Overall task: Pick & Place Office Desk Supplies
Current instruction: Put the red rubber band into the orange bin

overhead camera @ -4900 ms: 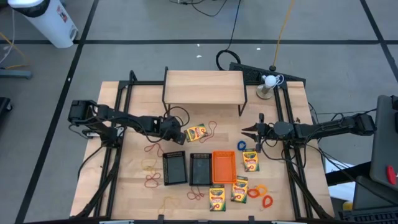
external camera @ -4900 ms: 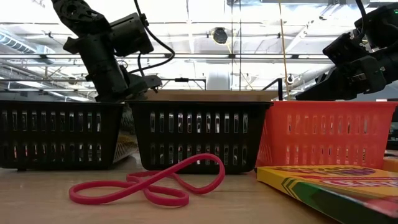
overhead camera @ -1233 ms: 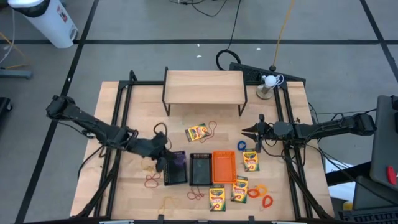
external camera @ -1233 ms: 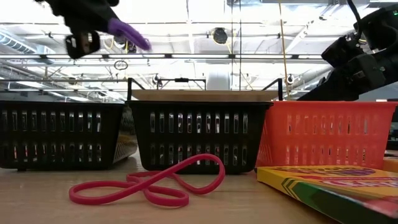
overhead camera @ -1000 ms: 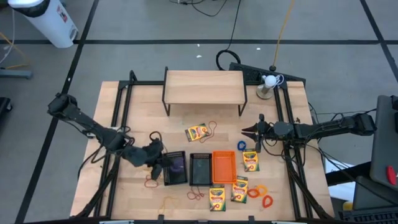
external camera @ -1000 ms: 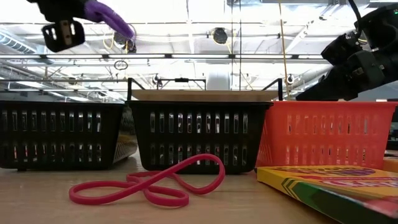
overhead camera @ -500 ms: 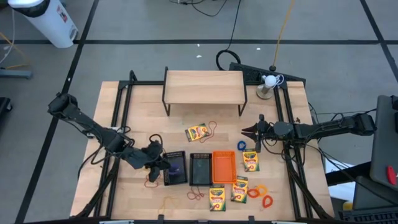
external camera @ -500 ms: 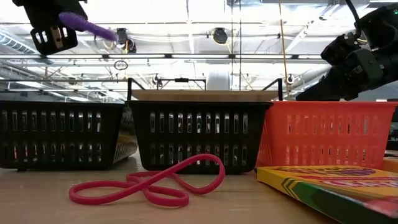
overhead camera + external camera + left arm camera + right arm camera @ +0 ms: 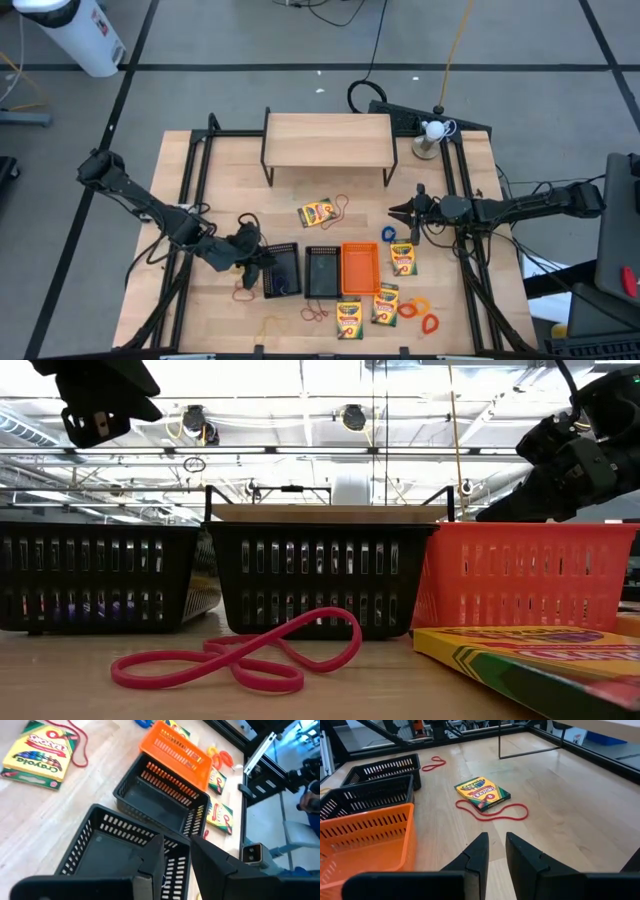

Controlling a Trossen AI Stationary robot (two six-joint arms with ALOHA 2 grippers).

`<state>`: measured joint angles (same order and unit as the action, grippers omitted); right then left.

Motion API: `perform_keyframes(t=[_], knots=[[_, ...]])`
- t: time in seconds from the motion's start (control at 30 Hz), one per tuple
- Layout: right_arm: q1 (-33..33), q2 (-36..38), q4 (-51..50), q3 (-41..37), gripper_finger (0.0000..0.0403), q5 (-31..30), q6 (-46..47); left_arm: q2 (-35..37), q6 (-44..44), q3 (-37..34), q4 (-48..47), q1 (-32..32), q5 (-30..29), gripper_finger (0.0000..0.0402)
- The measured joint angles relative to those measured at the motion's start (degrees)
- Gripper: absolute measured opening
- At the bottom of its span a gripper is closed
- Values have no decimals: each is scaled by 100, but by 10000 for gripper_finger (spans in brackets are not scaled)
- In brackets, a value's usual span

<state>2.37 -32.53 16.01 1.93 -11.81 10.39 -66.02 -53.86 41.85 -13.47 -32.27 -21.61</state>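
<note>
the left gripper (image 9: 262,267) is held well above the left edge of the left black mesh tray (image 9: 281,270), its fingers (image 9: 152,862) set narrowly apart and nothing seen between them. a purple rubber band (image 9: 90,607) is glimpsed through the slots, lying inside that tray. the step in hand is judged to be the drop of a band into the tray, with the release apparently made. next, another loose band is called for, such as the red one (image 9: 245,291) just left of the tray's front corner. the right gripper (image 9: 398,212) is parked well right of the tray, slightly parted, empty. "crayola" is read on the crayon box (image 9: 35,751) behind the tray.
</note>
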Motion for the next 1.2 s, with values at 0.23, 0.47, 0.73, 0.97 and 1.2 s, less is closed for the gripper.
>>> perform_keyframes(t=[0.23,0.47,0.73,0.97,1.2], knots=[[0,-2,0,-1,59,-4,-116,0,252,0,3,0,-161,99],[0,-2,89,1,59,-9,-450,0,677,0,27,150,-124,99],[0,-1,804,1,59,-11,-1177,2,-143,4,-569,302,633,99],[0,-2,898,-1,59,-9,-1209,2,-788,3,-1811,302,1130,99],[0,-2,898,-1,59,4,-1002,2,-841,4,-2341,292,1475,99]])
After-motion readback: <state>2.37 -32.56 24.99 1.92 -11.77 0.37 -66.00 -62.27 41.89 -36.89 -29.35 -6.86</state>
